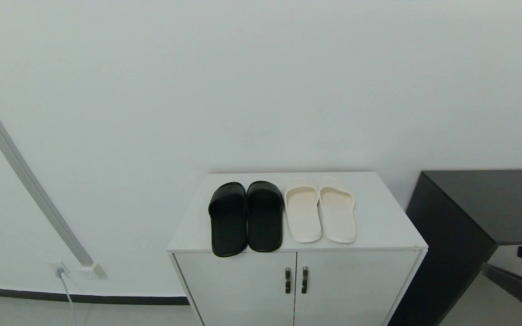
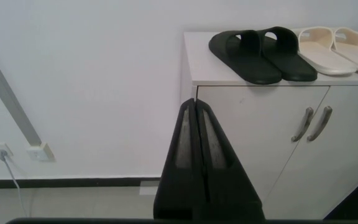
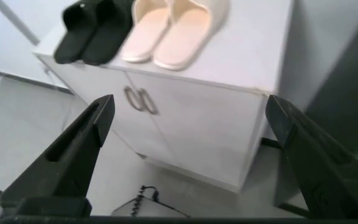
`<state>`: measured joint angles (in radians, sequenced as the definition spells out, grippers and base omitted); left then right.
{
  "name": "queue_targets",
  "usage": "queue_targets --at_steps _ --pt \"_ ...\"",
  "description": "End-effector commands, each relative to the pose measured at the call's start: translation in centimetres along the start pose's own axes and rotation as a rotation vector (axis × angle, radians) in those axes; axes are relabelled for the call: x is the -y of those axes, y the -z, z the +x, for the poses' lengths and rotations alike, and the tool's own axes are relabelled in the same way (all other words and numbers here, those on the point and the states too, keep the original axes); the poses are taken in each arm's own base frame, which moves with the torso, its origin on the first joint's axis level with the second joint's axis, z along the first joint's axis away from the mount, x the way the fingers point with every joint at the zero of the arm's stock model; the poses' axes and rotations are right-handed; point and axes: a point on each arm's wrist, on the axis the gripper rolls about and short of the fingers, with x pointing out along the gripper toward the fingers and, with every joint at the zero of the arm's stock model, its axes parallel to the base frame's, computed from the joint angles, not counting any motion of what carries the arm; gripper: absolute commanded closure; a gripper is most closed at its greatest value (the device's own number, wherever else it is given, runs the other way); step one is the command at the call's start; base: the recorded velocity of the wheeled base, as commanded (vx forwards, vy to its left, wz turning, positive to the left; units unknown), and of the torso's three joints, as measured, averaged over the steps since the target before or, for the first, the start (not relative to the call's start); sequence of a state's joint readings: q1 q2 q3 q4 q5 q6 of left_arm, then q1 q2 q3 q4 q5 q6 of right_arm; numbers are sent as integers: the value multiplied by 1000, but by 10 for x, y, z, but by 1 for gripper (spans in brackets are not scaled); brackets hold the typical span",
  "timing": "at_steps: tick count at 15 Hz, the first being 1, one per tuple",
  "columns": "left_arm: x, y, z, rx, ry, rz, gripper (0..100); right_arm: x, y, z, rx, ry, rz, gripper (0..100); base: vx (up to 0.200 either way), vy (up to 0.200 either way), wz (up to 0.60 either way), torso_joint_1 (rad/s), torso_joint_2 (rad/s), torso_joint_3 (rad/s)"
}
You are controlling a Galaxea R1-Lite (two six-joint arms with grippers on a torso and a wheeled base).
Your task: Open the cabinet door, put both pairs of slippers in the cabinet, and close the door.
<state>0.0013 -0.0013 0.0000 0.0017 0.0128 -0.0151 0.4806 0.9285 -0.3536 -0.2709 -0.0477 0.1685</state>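
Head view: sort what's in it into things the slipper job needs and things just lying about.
Job: black slippers, cream slippers, white cabinet, its door handles.
Lying about: black desk, wall socket, cable duct.

The black slippers [image 1: 246, 218] are left plain, as are the cream slippers [image 1: 320, 212]. The cabinet [image 1: 388, 226] is finished in white, with dark grey handles [image 1: 287, 280]. The table [image 1: 492, 203] beside it is coloured black, and the wall [image 1: 261, 90] is painted white.
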Motion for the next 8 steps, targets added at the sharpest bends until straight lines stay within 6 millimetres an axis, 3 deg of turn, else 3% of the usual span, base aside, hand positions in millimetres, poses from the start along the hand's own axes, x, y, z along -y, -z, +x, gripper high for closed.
queue_targets --at_steps 1,4,6,8 --pt "0 0 0 -1 -1 0 100 -37 -13 46 -70 -25 -15 0 0 0 0 0 0 0" --pt "0 0 0 -1 -1 0 100 -64 -28 84 -95 -14 16 0 0 0 0 0 0 0" --pt "0 0 0 -1 -1 0 100 -76 -31 101 -97 23 33 0 0 0 0 0 0 0" --pt "0 0 0 -1 -1 1 100 -92 -31 131 -83 71 45 0 0 0 0 0 0 0"
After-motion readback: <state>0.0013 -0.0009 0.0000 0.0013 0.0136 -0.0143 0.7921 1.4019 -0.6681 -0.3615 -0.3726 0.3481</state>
